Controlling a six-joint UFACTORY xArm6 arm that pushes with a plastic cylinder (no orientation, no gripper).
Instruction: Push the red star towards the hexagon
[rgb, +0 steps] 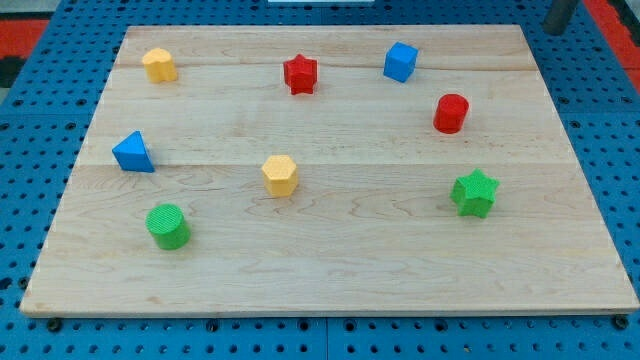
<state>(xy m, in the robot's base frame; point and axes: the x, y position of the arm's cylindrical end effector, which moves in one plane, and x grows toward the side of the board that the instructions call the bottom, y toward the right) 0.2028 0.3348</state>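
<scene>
The red star (300, 74) lies near the view's top, a little left of centre, on the wooden board (330, 270). The yellow hexagon (281, 175) lies below it, near the board's middle, slightly to the left of the star. The dark rod shows at the view's top right corner, off the board over the blue pegboard. My tip (552, 30) is far to the right of the red star and touches no block.
A yellow block (158, 65) is at top left and a blue cube (400, 61) at top right. A red cylinder (451, 113) and a green star (474, 193) are at the right. A blue triangle (132, 153) and a green cylinder (168, 226) are at the left.
</scene>
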